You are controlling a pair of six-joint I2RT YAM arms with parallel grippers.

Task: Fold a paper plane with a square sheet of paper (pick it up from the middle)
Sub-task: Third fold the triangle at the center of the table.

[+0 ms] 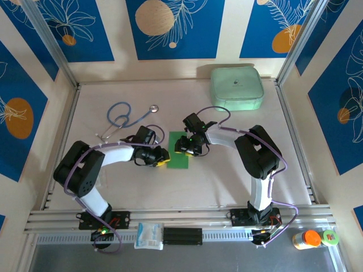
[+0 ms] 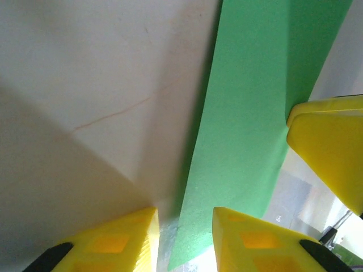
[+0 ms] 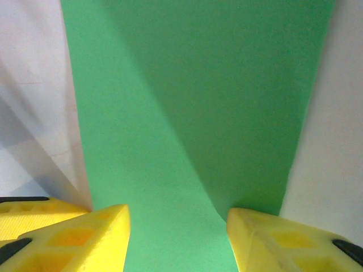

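Two grippers meet over the square sheet of paper (image 1: 179,161). It lies on the table (image 1: 227,175), mid-table between them, and shows from above as a rectangle longer than wide.

Left gripper (image 1: 163,158): at the sheet's left edge, jaws part open, with a clear gap between the yellow fingers (image 2: 255,241). The wrist view shows the paper's edge running into that gap, not yet pinched.

Right gripper (image 1: 185,148): over the sheet's right half, jaws part open, nothing held. Whether its tips press the paper I cannot tell.

Finding: the step in hand looks to be taking the left edge for a fold.

Recommendation:
- Close the left jaws on the paper's edge alone, shallow and gentle, so the thin sheet does not buckle.
- Use the right gripper as an anchor bearing down, so the sheet cannot skid.
- Lift low, and carry edge squarely onto edge before any crease is pressed.
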